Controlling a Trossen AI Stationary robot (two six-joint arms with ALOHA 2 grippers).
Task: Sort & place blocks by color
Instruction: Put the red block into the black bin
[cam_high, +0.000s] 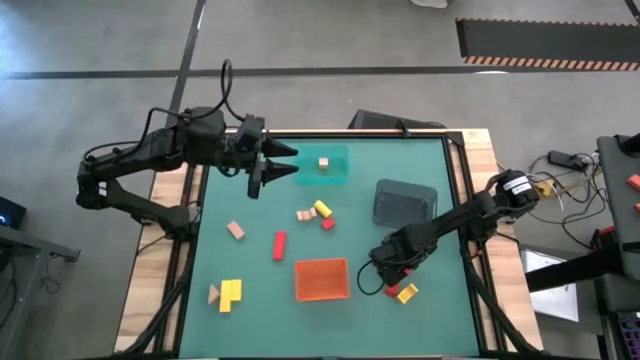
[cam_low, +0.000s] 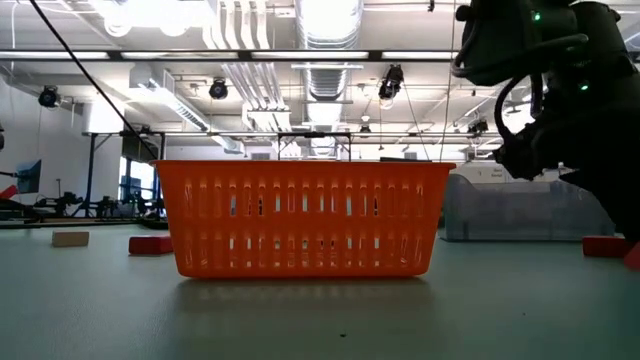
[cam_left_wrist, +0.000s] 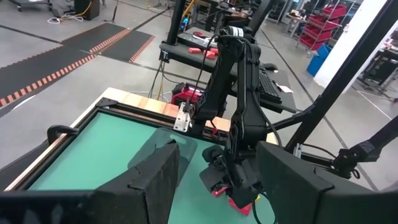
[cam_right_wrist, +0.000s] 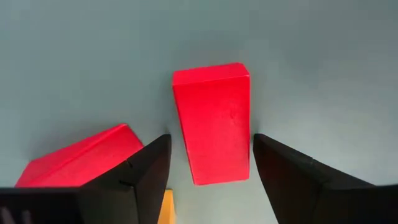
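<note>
Right gripper, just right of the orange tray, spreads its fingers on either side of a red block lying on the mat, apparently without contact. Left gripper hangs open beside the teal tray, well behind the orange tray.

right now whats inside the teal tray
One tan block sits inside the teal tray, seen from above. The left gripper hovers open at its edge, hiding a little of that side.
</note>
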